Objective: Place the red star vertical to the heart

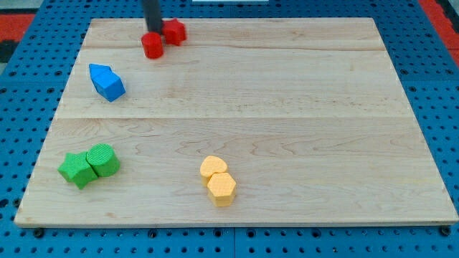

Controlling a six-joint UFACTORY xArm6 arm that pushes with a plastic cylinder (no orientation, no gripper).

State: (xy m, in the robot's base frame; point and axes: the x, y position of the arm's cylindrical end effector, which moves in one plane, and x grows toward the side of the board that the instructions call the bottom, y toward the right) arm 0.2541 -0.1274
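Observation:
My tip (154,33) is near the top edge of the wooden board (287,107), left of centre. It stands between two red blocks and touches them or nearly so. The angular one, which looks like the red star (175,31), is just to the tip's right. The rounder red block (152,46) is just below the tip. The yellow heart (212,167) lies far down the board, near the bottom edge at the middle. It touches a yellow hexagon (221,189) below it.
A blue block (107,82) lies at the left, below the red blocks. A green star (77,170) and a green rounded block (104,159) sit together at the bottom left. Blue pegboard surrounds the board.

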